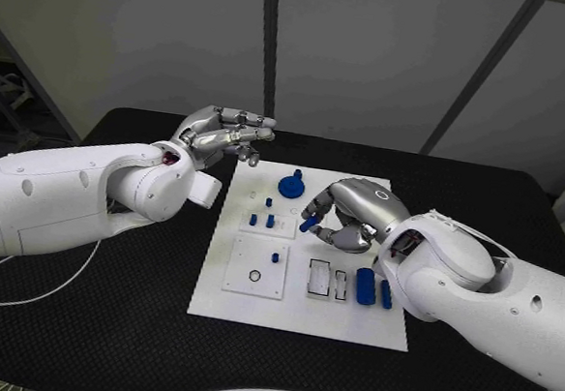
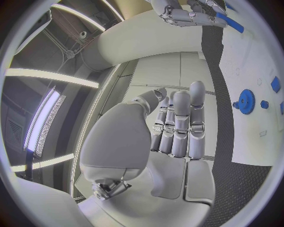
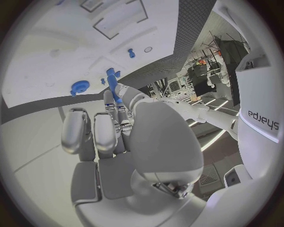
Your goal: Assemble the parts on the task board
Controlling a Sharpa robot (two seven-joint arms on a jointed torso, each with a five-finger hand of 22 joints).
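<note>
The white task board (image 1: 299, 310) lies in the middle of the black table. On its far part sit a blue gear (image 1: 290, 187) and small blue pieces (image 1: 266, 220). Two longer blue parts (image 1: 365, 286) lie near its right edge beside empty slots (image 1: 319, 276). My right hand (image 1: 353, 209) hovers over the board's upper middle and pinches a slim blue part (image 1: 308, 224) that points down; the right wrist view shows this blue part (image 3: 112, 84) between the fingertips, near the gear (image 3: 80, 86). My left hand (image 1: 227, 133) is raised beyond the board's far left corner, its fingers (image 2: 180, 123) straight and empty.
A raised white panel with a small ring hole (image 1: 255, 275) sits on the board's near left. The black table (image 1: 96, 327) runs wide around the board. Grey wall panels stand behind the table's far edge.
</note>
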